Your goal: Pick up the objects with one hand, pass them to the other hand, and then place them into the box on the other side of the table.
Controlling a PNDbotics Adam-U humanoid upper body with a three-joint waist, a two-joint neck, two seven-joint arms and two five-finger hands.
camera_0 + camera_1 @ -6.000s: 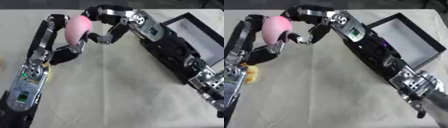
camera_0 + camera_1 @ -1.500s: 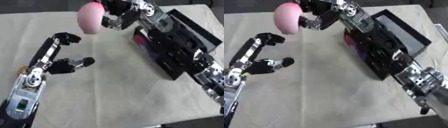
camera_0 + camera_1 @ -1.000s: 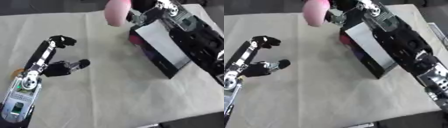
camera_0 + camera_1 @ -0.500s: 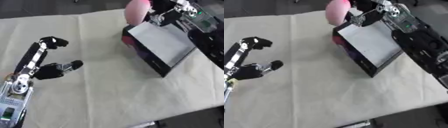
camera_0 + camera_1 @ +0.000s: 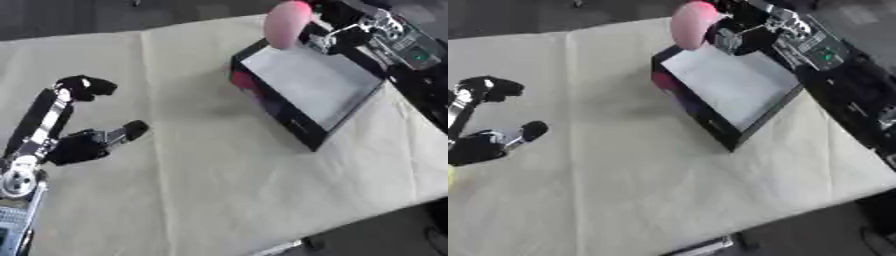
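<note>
One cream cloth (image 5: 201, 165) covers your table; right hand (image 5: 337, 31) fingers curl round the pink ball (image 5: 287, 24) over the black box (image 5: 306, 90), left hand (image 5: 79, 142) spread empty.

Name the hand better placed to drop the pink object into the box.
Right. The right hand already holds the pink object over the box's far edge; the left hand is empty, far across the table.
</note>
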